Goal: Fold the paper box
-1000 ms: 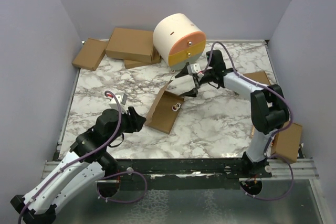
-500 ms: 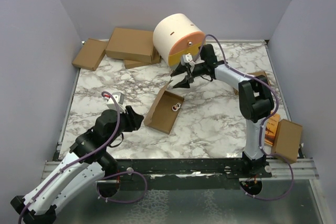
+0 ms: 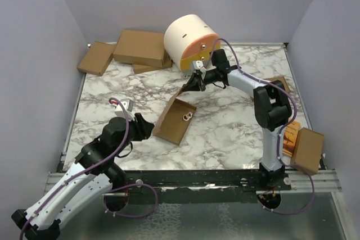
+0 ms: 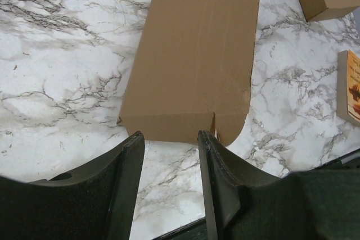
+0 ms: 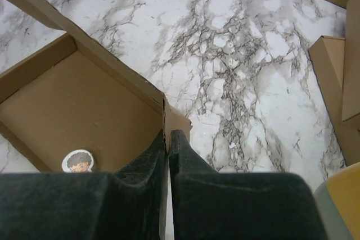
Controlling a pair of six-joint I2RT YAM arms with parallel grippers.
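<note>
The paper box (image 3: 175, 117) is brown cardboard lying mid-table, its side walls raised and a small round sticker (image 5: 79, 161) inside. My right gripper (image 3: 188, 89) is at its far corner, shut on a thin upright wall flap (image 5: 175, 121) that stands between the two black fingers. In the right wrist view the box's inner floor (image 5: 73, 105) lies to the left of the grip. My left gripper (image 4: 169, 141) is open just short of the box's near-left side. Its fingers (image 4: 130, 161) hold nothing, and the box's outer face (image 4: 197, 54) fills the view beyond them.
A large cream cylinder with an orange and yellow face (image 3: 190, 40) stands right behind the right gripper. Brown cartons (image 3: 140, 46) are stacked at the back left. At the right edge are a smaller carton (image 3: 308, 149), an orange book (image 3: 291, 136) and another cardboard piece (image 3: 275, 82).
My right gripper has swung left to the box's far corner and shut on its wall flap. The left arm has stayed put.
</note>
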